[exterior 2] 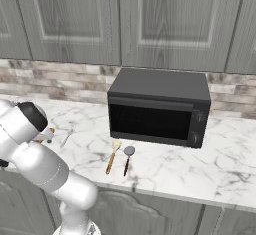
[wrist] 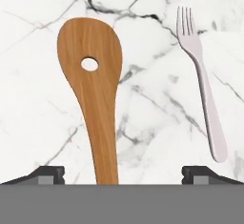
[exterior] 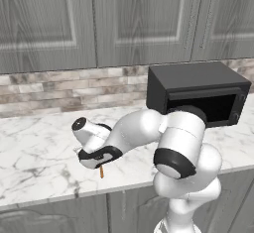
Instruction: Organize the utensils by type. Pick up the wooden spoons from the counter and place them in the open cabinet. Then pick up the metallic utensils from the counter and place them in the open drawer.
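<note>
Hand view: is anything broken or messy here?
Nothing stands out. The wooden spoon has a round hole, but it looks made that way. The fork lies flat beside it on the counter, apart. No spills.

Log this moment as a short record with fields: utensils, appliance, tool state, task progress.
under the tool: orange-brown wooden spoon with a hole in its head, silver metal fork beside it, apart
near oven: pale-headed wooden spoon and grey-bowled dark-handled spoon, side by side
appliance: black box-shaped oven on white marble counter
tool: open, above the holed spoon's handle, holding nothing
progress: all four utensils on the counter
</note>
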Motion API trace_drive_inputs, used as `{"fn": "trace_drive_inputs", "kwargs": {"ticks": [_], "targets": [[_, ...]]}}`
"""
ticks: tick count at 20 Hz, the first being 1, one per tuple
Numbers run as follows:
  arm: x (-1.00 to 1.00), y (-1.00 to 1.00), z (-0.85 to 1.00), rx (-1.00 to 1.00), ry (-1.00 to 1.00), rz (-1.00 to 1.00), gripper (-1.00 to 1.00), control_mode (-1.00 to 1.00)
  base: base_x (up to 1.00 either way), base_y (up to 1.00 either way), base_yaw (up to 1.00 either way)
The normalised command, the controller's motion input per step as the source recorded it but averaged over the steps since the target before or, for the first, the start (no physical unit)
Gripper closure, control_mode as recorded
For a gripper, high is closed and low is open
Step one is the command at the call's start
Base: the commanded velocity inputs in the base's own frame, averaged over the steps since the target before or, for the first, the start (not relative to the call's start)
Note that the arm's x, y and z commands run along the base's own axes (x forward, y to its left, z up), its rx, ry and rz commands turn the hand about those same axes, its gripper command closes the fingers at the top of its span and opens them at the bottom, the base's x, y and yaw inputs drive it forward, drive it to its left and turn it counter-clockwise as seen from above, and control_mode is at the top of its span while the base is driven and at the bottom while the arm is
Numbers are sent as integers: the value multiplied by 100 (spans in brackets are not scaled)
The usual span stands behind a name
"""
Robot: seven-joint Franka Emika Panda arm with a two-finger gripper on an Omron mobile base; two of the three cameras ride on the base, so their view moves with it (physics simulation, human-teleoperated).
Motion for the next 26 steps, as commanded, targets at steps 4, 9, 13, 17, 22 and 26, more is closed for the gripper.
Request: {"fn": "trace_drive_inputs", "kwargs": {"ticks": [4, 9, 13, 17, 22, 26], "targets": [[7, 4, -15, 0, 0, -6, -100, -100, 0, 0, 0], [4, 0, -16, 0, 0, -7, -100, -100, 0, 0, 0], [2, 0, -24, 0, 0, -7, -100, -100, 0, 0, 0], [0, -2, -31, 0, 0, -8, 100, -100, 0, 0, 0], [-1, -16, -28, 0, -3, -7, 100, -100, 0, 0, 0], [-11, -29, -17, 5, -4, -1, 100, -100, 0, 0, 0]]}}
